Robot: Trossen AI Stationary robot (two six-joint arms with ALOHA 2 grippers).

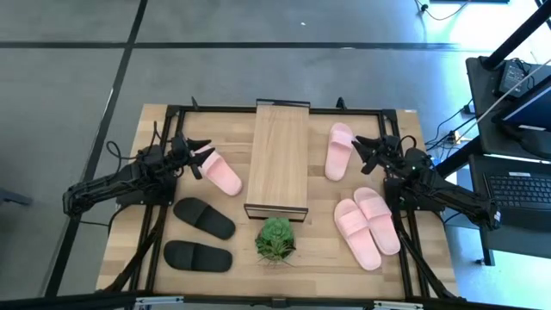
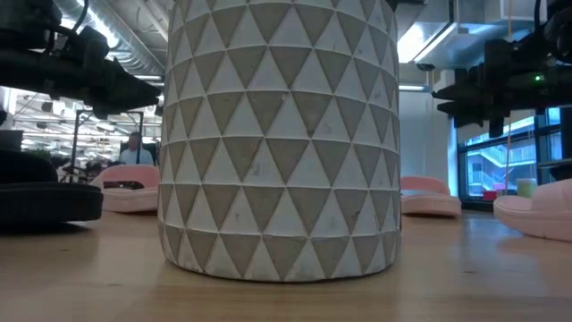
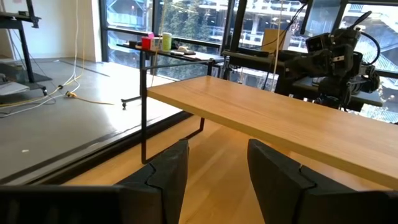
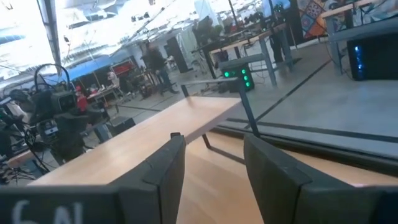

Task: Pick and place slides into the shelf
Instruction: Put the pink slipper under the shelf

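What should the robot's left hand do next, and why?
Probably dip the left gripper onto the pink slide just beside it. Its fingers are open and empty, no slide sits in the shelf yet, and that slide is nearest.

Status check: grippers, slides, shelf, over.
Left gripper and right gripper open, empty, flanking shelf. Six slides on table, none shelved. Plant at shelf's near end.

Shelf (image 1: 277, 155): light wood plank top, smooth, matt, visible grain; thin dark metal frame. Table (image 1: 155, 189): pale wood, matt, planked. Pink slides (image 1: 368, 226): smooth foam or rubber look, matt. Black slides (image 1: 203, 218): same, matt. Plant pot (image 2: 279, 134): pale, rough-looking, triangle relief pattern. Gripper fingers (image 3: 166, 177): dark matt plastic.
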